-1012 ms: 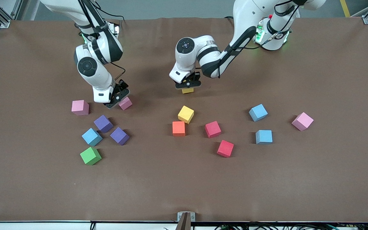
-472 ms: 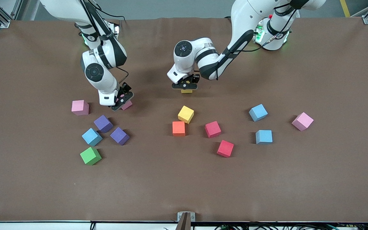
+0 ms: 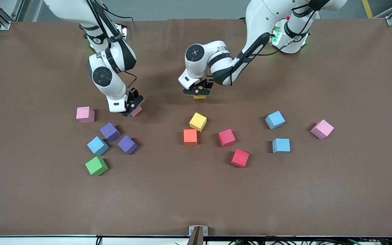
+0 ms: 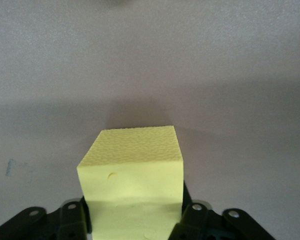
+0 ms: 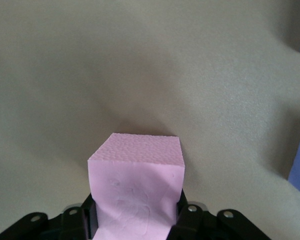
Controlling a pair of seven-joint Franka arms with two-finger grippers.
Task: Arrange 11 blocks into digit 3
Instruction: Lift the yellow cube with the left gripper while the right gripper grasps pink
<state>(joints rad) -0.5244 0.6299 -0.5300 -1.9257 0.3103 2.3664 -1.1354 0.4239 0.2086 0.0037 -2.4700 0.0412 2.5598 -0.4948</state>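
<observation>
My right gripper [image 3: 132,108] is down at the table, shut on a pink block [image 3: 136,111] that fills the space between its fingers [image 5: 190,215] in the right wrist view. My left gripper [image 3: 198,92] is low over the table's middle, around a yellow block [image 3: 199,97] whose pale face [image 4: 132,170] shows in the left wrist view, resting on the mat. The other blocks lie scattered and apart. No digit 3 is in view.
Toward the right arm's end lie a pink [image 3: 85,114], two purple [image 3: 110,131] [image 3: 127,144], a light blue [image 3: 97,145] and a green block [image 3: 96,166]. Mid-table: yellow [image 3: 198,121], orange [image 3: 190,136], two red [image 3: 227,137] [image 3: 240,158]. Toward the left arm's end: two light blue [image 3: 275,119] [image 3: 281,145], one pink [image 3: 322,129].
My right gripper came down over the pink block and shut on it. My left gripper sank a little with the yellow block, which now rests on the mat.
</observation>
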